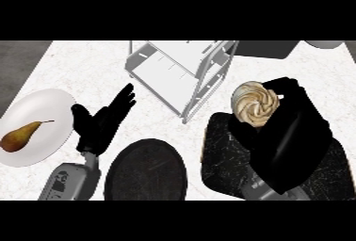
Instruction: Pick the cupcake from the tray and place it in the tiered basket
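where right robot hand (288,127) curls, cupcake (253,104) held above tray (226,155)

A pale marble counter (90,61) carries everything. On it sit a white plate (49,106), a round black plate (146,172), a dark tray (226,160) and a white tiered basket (177,66).

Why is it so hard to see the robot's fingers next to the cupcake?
In the head view the right hand is plain black with no shine, so its fingers blend together and merge with the dark tray below; the pale cupcake stands out against it, and the left hand shows clearly on the light counter.
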